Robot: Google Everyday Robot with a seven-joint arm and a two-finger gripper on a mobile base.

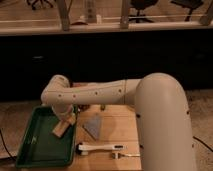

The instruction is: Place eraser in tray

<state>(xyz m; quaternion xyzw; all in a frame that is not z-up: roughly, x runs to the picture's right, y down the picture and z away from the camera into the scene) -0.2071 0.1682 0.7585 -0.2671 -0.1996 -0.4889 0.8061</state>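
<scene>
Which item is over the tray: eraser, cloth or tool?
The eraser, the tan block in the gripper over the tray; cloth and white-handled tool lie outside it.

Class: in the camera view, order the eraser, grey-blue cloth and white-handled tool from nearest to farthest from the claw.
1. Eraser, gripped in the claw over the green tray.
2. Grey-blue cloth, on the table just beside the tray.
3. White-handled tool, lying near the table's front edge.
</scene>
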